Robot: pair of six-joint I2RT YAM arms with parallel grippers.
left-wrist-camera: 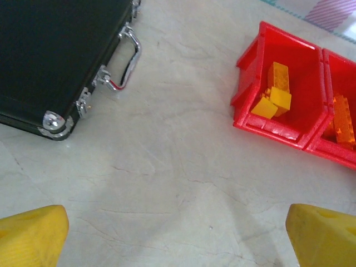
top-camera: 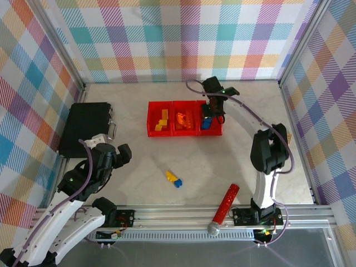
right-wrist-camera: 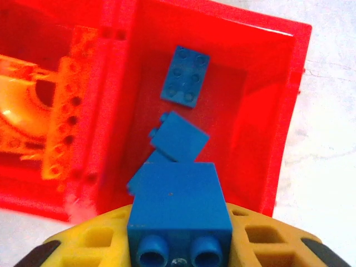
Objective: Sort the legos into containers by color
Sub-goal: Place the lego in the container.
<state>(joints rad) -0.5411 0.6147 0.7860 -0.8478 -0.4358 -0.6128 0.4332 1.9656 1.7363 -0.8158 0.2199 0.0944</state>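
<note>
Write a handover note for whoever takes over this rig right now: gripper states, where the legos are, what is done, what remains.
Left gripper: open, holding nothing, above the table between the black case and the bins.
Right gripper: shut on a held blue brick, above the right bin, which has other blue bricks in it.
Done: yellow bricks in the left bin, orange bricks in the middle bin.
Left: release the held blue brick, then bin the loose yellow brick and loose blue brick lying together in front of the bins.
</note>
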